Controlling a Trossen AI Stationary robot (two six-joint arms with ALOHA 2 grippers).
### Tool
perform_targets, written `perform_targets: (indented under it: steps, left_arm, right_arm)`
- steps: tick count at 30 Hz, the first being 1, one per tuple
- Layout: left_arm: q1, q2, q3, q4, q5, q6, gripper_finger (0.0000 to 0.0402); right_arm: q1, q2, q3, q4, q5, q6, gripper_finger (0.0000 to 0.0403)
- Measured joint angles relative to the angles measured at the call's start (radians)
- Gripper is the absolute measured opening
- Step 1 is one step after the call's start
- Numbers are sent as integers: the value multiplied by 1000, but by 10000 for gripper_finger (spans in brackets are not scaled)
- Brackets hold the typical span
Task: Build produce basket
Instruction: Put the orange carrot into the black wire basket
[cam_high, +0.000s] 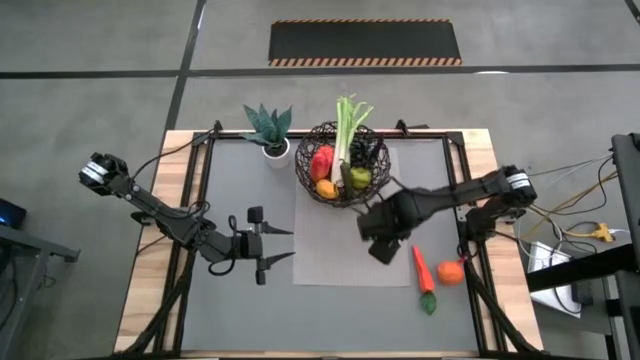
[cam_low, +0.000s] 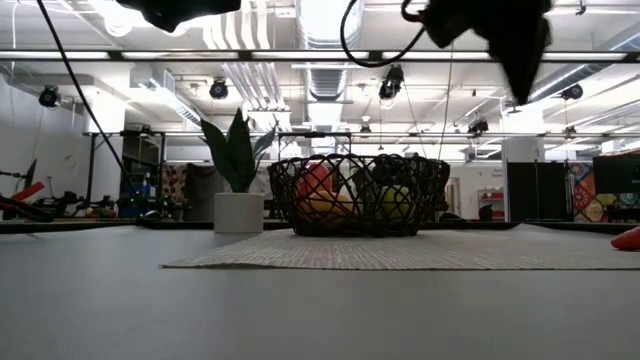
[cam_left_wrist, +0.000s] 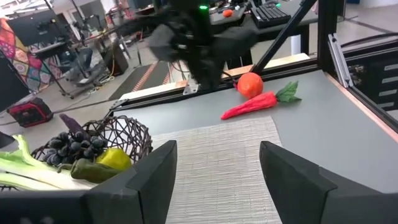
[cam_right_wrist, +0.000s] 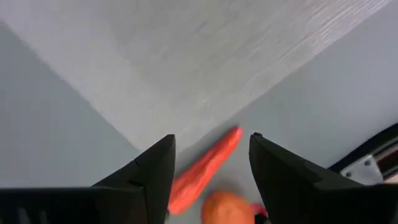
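- The orange-red toy carrot (cam_high: 422, 268) with green top lies near the tabletop's right edge, off the woven grey mat (cam_high: 340, 262), the small round orange fruit (cam_high: 449, 271) just beside it.
- The dark crisscrossed wire basket (cam_high: 372, 184), at the mat's far edge, already holds a leek, grapes and round fruits.
- The right gripper (cam_right_wrist: 211, 165), fingers spread and empty, hovers over the mat, short of the carrot; it should probably straddle mid-shaft, clear of the fruit.
- The left gripper (cam_left_wrist: 217, 171) waits open, empty, at the mat's left edge.

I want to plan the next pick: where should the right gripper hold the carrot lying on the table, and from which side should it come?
Grip the carrot across the middle of its orange body, coming straight down from above. It lies flat beside the mat, long and narrow, so open fingers fit across its width. The right gripper hangs open over the mat, short of the carrot; avoid the orange fruit close beside it.
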Motion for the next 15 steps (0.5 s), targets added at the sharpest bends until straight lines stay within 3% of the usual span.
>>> perform_targets:
  steps: [3,8,15]
  left_arm:
    - [0,0,0,0,0,-19,212]
    - [0,0,0,-1,1,-20,212]
    - [0,0,0,-3,1,-21,212]
  right_arm:
    - [50,0,-41,8,-63,9,182]
    - [113,2,-144,41,-60,186,164]
    - [150,2,-299,76,-78,268,226]
